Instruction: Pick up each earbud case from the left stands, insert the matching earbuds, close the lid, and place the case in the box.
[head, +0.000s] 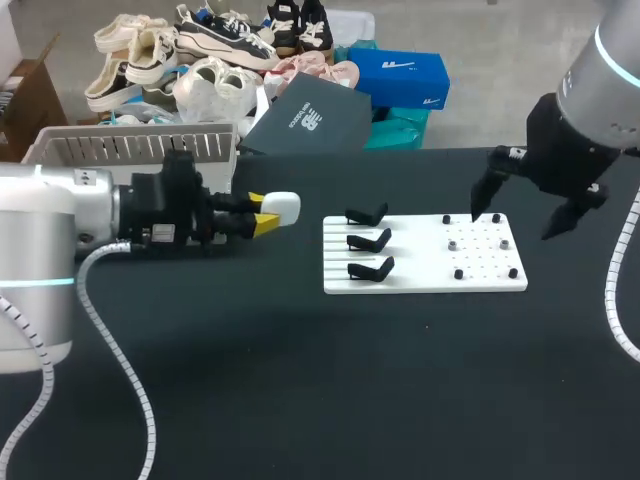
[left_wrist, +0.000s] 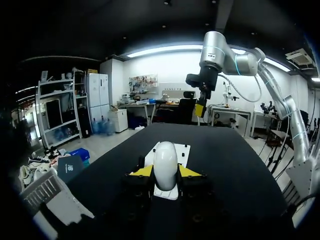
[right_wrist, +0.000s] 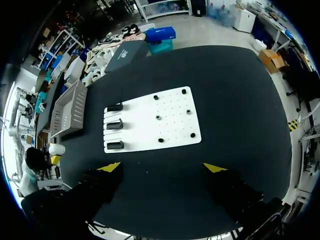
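Well, the left end effector (head: 264, 212) is clamped on the white earbud case (head: 283, 205), holding it above the tabletop (head: 300, 400) just left of the white board (head: 420, 282). The right end effector (head: 520, 214) hangs spread wide over the board's small dark pieces (head: 458, 273), likely pegs. That rounded shell is pinched only at the tips, so pressing an earbud in could twist it loose. The slatted basket (head: 130, 148) sits behind the left arm (head: 60, 215); its contents I can't make out.

Glossy white plastic case (left_wrist: 165, 165), matt black tabletop (head: 300, 400).
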